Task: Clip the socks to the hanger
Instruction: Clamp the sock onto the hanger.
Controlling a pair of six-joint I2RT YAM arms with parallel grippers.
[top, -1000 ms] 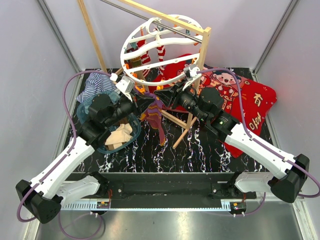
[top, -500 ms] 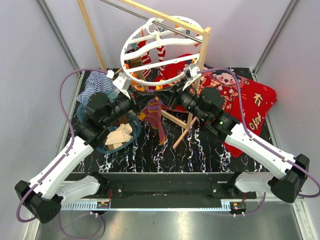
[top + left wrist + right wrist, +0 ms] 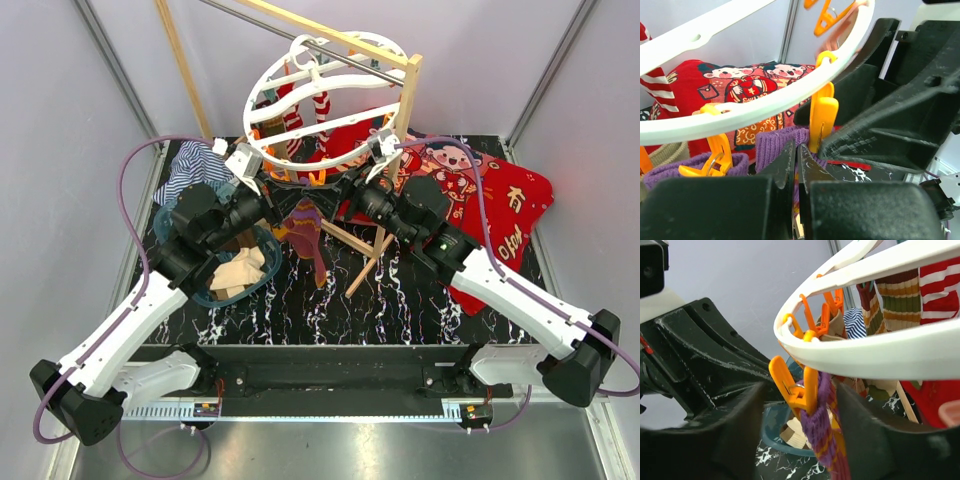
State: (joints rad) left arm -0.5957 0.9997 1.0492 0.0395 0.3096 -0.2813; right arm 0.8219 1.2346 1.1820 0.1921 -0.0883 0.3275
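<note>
Room: pale grey panel walls (image 3: 90,120) close in on three sides.
Surface: one glossy black slab with white marble veins (image 3: 400,300), filling the middle of the top view.
Frame: pale, square-edged wooden poles (image 3: 181,62) rise at upper centre.
Hanger: one round white plastic hanger (image 3: 865,357), made of smooth rings joined by spokes, hangs tilted from the frame at upper centre of the top view.
Clips: small orange plastic clips dangle under the ring. Two hang close to the lens in the left wrist view. One orange clip (image 3: 790,385) fills the centre of the right wrist view.
Socks: one purple sock (image 3: 308,238), ribbed knit with orange stripes, hangs right under that clip at the ring's near edge. Two red-white striped socks hang farther back. Beige socks (image 3: 238,272) lie folded in the bowl; their count is unclear.
Bowl: one clear blue bowl (image 3: 262,272) sits left of centre.
Cloths: one blue-white striped cloth (image 3: 192,165) lies at upper left and one red cartoon-print blanket (image 3: 500,210) at right.
Left tool (image 3: 796,155): clenched to a thin slit just below the ring. The purple cuff lies just behind the tips, and I cannot tell whether it is pinched.
Right tool (image 3: 799,385): fingers are spread, one on either side of the clip and purple sock. Contact cannot be told.
</note>
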